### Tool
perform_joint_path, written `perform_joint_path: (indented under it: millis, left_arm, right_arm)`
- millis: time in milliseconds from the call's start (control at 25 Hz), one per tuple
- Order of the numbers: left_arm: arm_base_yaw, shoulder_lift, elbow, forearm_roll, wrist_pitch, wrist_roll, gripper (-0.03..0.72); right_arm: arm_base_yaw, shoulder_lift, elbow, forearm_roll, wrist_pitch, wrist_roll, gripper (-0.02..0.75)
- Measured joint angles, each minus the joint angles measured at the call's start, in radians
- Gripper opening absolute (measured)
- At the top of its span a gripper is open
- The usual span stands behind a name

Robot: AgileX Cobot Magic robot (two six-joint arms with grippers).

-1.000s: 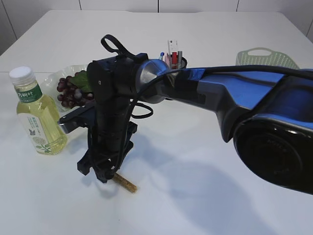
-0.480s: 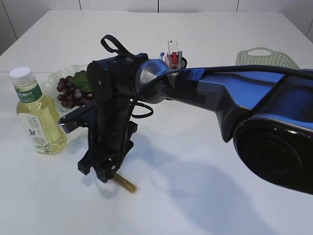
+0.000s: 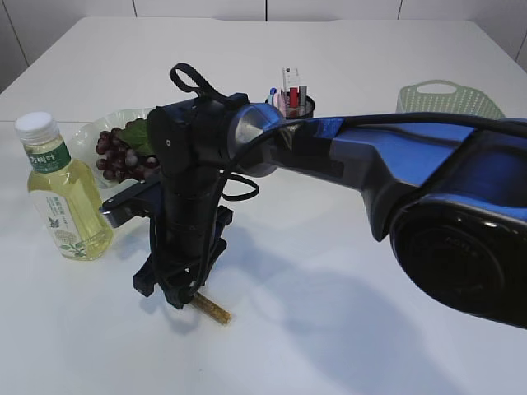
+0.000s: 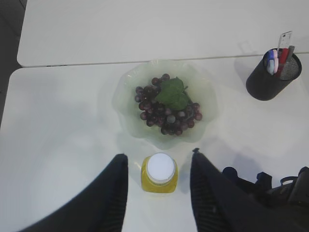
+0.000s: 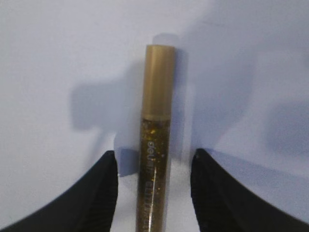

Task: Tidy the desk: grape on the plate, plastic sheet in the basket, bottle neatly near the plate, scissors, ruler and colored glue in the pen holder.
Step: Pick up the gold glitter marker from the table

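Note:
A gold glitter colored glue (image 5: 156, 145) tube lies flat on the white table; in the exterior view only its end (image 3: 212, 309) shows. My right gripper (image 5: 153, 157) points straight down over it (image 3: 181, 298), open, one finger on each side of the tube and not touching it. My left gripper (image 4: 159, 157) hangs open high above the bottle (image 4: 160, 173), a yellow drink with a white cap (image 3: 62, 193). The grape (image 4: 166, 106) bunch lies on the pale green plate (image 4: 205, 84). A clear ruler (image 4: 285, 41) sticks out of the black pen holder (image 4: 268, 82). The plastic sheet is out of view.
A light green basket (image 3: 449, 97) stands at the back right. The pen holder (image 3: 294, 105) holds several items, with blue and white handles among them. My right arm (image 3: 346, 156) stretches across the middle of the table. The table's far edge (image 4: 145, 62) runs behind the plate.
The right arm has stayed still over the glue. Both grippers stay as wide as before.

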Motion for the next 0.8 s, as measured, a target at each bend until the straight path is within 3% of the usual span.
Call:
perform_joint_path:
  millis: [320,800]
  left_arm:
    - [0.000,0.000,0.000,0.000,0.000,0.002,0.313]
    - [0.000,0.000,0.000,0.000,0.000,0.002,0.311]
  right_arm:
    - [0.000,0.004,-0.002,0.000,0.000,0.000,0.386]
    - [0.000,0.010,-0.008,-0.009,0.000,0.010,0.209]
